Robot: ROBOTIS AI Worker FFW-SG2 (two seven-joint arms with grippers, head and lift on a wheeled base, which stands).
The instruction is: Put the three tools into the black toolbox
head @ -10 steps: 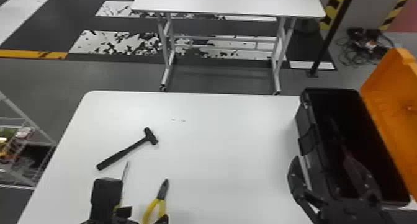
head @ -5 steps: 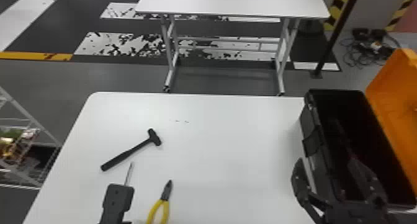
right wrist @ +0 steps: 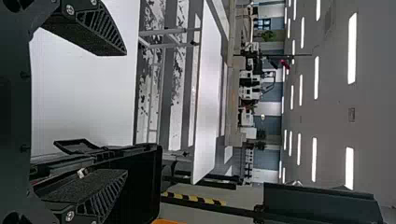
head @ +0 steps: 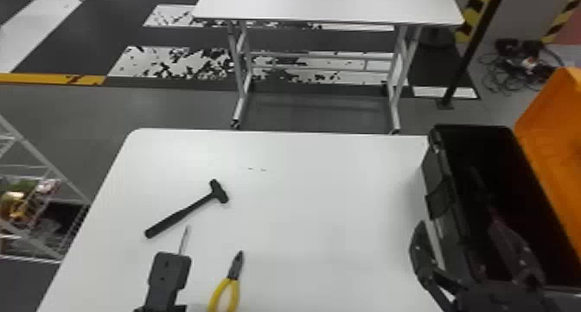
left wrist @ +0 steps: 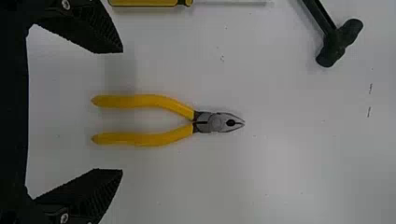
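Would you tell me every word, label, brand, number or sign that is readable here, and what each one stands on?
There are none that I can read.
Hammer, screwdriver, pliers and black toolbox: no readable text.
Dark specks on the white table: too small to tell what they are.
Yellow-and-black stripes: a pattern, with no readable lettering.

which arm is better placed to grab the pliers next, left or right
Left, I'd say: the left gripper has its jaws open, one to each side of the pliers' yellow handles. The right gripper is across at the black toolbox, well away from them.
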